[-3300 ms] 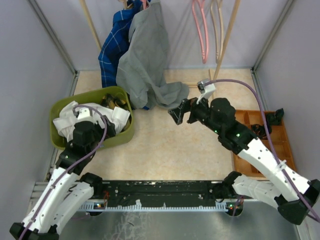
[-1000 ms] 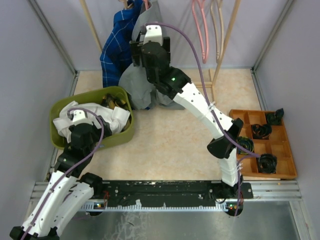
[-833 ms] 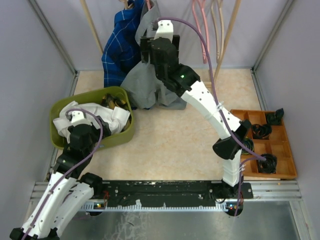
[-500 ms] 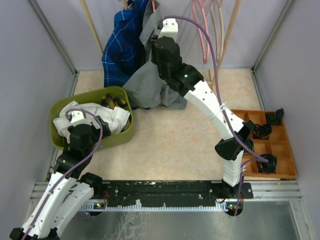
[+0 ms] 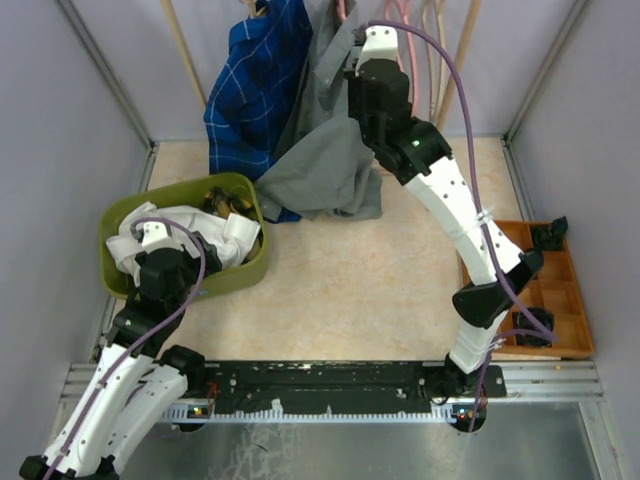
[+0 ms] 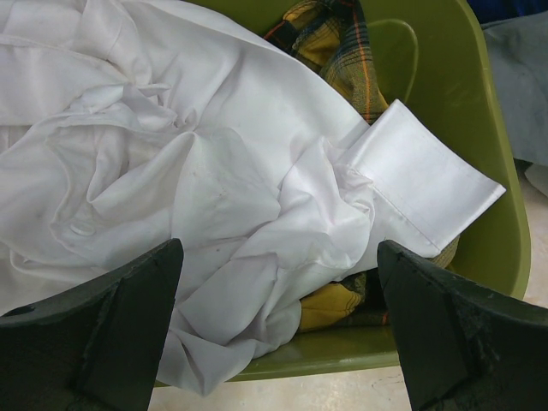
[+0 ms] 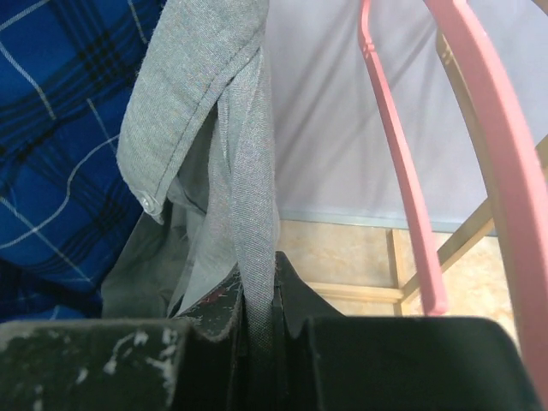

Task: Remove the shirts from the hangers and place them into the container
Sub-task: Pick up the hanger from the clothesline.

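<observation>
Since the right gripper (image 7: 257, 295) has its jaws shut on a fold of the grey shirt (image 7: 214, 128) just below the collar, I judge the step in hand to be pulling that shirt off its hanger. The cloth runs straight up from the grip. A bare pink hanger (image 7: 402, 171) hangs just beside it, and I cannot tell from either view what the collar itself hangs on. The blue check shirt (image 5: 255, 90) hangs touching the grey one on its left, so two garments are not yet in the basin.

The left gripper (image 6: 276, 253) hovers with jaws spread wide, holding nothing, directly over the olive-green container (image 6: 488, 171). In it the white shirt (image 6: 171, 171) lies crumpled on top of the yellow-and-black plaid shirt (image 6: 330, 34).

Next move, in my judgement: draw the grey shirt down and away from the rack until the collar slips free, watching that the blue shirt is not dragged along, then carry it left to the container. The left arm should clear the basin first.

Brands, labels, writing: none legible on any garment, the container or the orange tray (image 5: 575, 290)
</observation>
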You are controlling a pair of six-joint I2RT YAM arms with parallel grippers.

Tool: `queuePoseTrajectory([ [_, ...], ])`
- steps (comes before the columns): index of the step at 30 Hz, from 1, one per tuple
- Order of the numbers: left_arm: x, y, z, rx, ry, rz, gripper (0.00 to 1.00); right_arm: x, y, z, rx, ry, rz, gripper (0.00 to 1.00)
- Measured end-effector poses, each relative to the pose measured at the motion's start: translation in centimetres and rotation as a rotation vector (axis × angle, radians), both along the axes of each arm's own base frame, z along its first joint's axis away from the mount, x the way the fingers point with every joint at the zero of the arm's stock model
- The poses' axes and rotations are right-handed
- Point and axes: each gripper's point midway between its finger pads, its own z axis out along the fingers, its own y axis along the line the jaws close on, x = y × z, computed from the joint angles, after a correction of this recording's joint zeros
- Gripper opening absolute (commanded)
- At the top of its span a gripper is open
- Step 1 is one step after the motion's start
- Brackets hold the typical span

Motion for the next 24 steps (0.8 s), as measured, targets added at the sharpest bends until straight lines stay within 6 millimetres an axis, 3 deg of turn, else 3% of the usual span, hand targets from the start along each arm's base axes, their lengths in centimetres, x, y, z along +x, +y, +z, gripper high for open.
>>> queuePoseTrajectory([
  [8,0.0,0.0,0.0,-0.003,0.000,0.001,1.00,0.0,-3.1,0.7,-0.040,0.007,0.056,0.00],
  [19,0.0,0.0,0.0,-0.003,0.001,0.001,1.00,-3.0,-3.6,4.1,0.032,-0.055,0.144,0.00],
  [24,0.0,0.0,0.0,-0.003,0.001,0.001,1.00,-4.6,-4.0,4.7,0.069,-0.067,0.169,0.00],
])
